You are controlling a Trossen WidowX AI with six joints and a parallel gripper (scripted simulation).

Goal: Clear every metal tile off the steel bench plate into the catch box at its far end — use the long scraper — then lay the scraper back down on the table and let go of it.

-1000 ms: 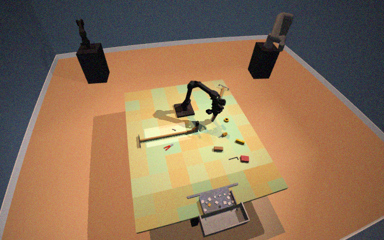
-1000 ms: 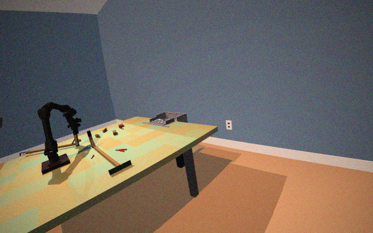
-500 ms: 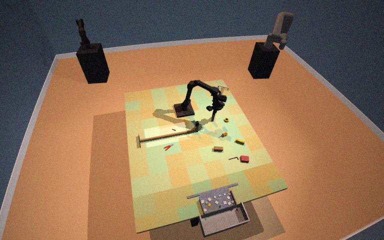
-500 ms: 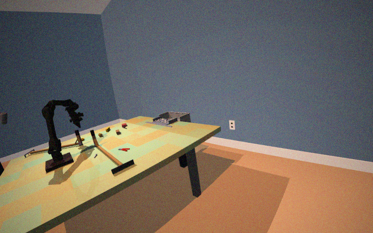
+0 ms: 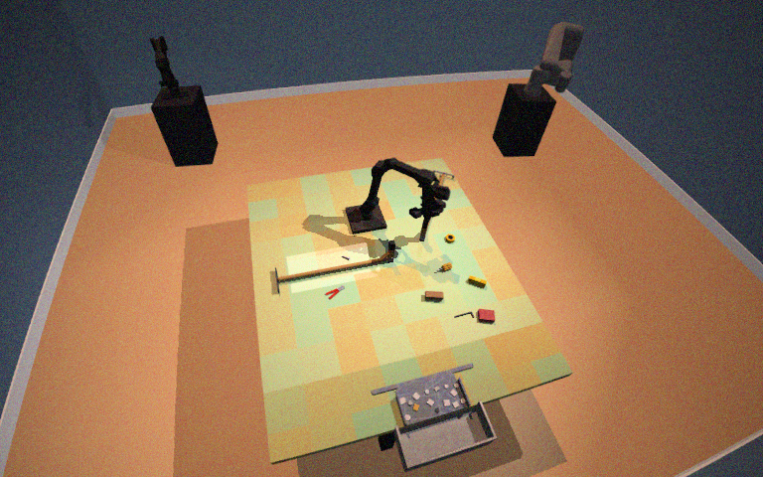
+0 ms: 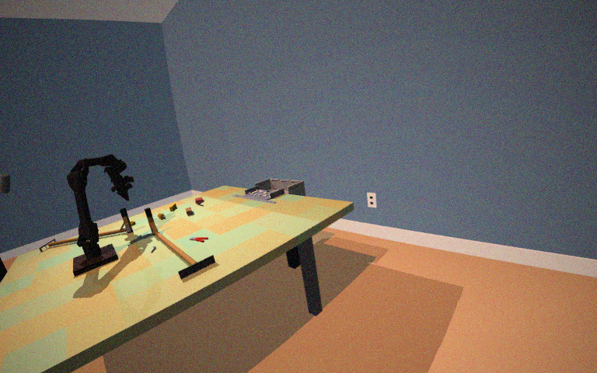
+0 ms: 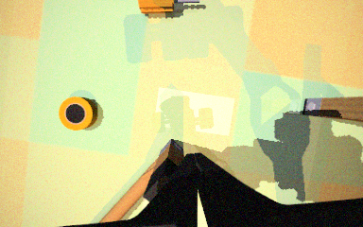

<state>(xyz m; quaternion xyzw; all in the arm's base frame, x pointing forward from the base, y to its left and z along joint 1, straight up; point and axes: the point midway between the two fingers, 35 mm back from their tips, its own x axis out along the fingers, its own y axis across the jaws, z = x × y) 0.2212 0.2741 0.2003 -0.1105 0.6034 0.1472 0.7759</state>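
Note:
The long scraper (image 5: 332, 270) (image 6: 176, 248) lies on the table, with a wooden handle, flat black blade and raised dark grip. A second long tool, with an open frame head (image 5: 443, 175) (image 6: 47, 245) and upright grip post (image 5: 424, 229) (image 6: 127, 221) (image 7: 175, 152), lies behind and beside the arm. My gripper (image 5: 428, 216) (image 6: 127, 197) (image 7: 194, 160) is shut and empty, just above that post; a gap shows between them in the exterior view. Several pale tiles (image 5: 430, 402) and an orange one (image 5: 416, 406) are on the steel plate (image 5: 424, 413). The catch box (image 5: 444, 443) (image 6: 296, 188) adjoins its far end.
Pliers (image 5: 337, 290) (image 6: 199, 238) and a small dark piece (image 5: 345, 257) lie near the scraper. A yellow ring (image 5: 450, 238) (image 7: 76, 113), an orange item (image 5: 446, 266), a yellow block (image 5: 477, 281), a brown block (image 5: 433, 295), a hex key (image 5: 464, 314) and a red block (image 5: 486, 315) lie further right.

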